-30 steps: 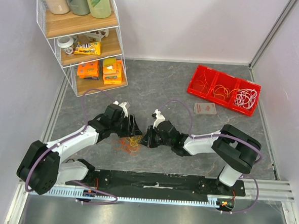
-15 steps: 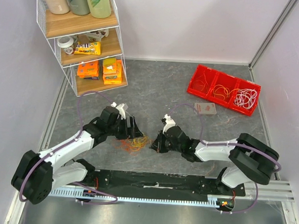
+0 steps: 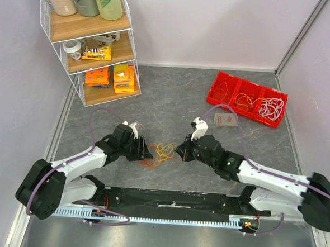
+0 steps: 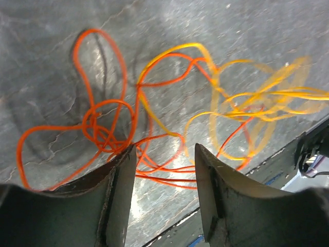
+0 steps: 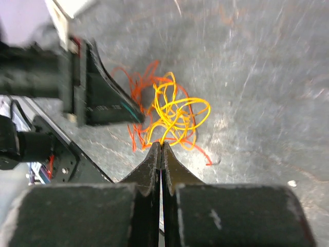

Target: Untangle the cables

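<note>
Top view bright and even, soft shadows only, glare on table (image 4: 169, 31) at left wrist, yellow cables (image 4: 277, 95) blurred, right wrist view smeared.

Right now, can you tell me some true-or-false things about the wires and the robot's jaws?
1. The right jaws are shut, with yellow wires running up to their tip. True.
2. The left jaws are squeezed shut. False: they stand apart, with orange wires lying between them.
3. The tangle on the table has orange and yellow wires. True.
4. The red tray is empty. False: it holds wires, with white wires in its right-hand compartment.
</note>
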Controlling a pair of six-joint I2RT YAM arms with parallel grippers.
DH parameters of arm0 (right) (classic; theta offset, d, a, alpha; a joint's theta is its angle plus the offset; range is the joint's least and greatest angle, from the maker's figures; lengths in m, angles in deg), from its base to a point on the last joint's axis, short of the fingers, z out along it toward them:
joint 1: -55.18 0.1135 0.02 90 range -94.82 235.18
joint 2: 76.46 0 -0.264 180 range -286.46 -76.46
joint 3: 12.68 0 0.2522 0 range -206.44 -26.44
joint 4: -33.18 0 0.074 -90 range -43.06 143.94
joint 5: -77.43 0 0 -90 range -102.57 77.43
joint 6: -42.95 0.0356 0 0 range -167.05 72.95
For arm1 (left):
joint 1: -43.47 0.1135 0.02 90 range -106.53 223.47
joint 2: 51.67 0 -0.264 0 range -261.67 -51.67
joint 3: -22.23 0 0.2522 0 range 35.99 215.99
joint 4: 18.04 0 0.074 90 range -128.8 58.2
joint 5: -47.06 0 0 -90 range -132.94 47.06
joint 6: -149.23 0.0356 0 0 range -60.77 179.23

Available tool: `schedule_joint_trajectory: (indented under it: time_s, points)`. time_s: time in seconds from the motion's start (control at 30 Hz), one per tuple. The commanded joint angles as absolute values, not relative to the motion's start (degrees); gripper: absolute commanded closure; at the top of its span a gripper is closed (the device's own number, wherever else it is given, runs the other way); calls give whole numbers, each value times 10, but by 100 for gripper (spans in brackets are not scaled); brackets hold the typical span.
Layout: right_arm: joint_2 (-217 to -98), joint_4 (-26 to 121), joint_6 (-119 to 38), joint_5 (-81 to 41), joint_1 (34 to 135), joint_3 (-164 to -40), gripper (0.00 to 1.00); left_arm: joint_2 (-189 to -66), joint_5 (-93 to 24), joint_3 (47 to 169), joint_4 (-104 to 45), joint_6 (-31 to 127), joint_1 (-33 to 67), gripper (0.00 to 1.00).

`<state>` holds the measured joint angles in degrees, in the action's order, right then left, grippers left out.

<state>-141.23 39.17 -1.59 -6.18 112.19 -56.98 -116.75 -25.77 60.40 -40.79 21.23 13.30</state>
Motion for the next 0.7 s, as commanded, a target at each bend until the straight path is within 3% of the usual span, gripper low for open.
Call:
schedule_joint_trajectory:
  time_s: [0.0, 0.07, 0.17, 0.4, 0.6, 0.67]
  points:
    - [-1313, 512, -77, 36, 1124, -655, 100, -1156, -246, 574, -345, 185, 134, 43]
    - [-1273, 559, -98, 65, 1124, -696, 100, -1159, -253, 568, -345, 190, 134, 45]
    - [-1228, 607, -141, 104, 1123, -770, 100, -1177, -265, 567, -358, 194, 134, 59]
    - [-1191, 709, -235, 204, 1124, -973, 100, -1159, -290, 554, -365, 188, 139, 63]
    - [-1201, 727, -233, 217, 1123, -956, 100, -1127, -280, 561, -376, 191, 144, 66]
    - [-1201, 729, -215, 221, 1123, -912, 100, -1107, -280, 570, -389, 197, 144, 79]
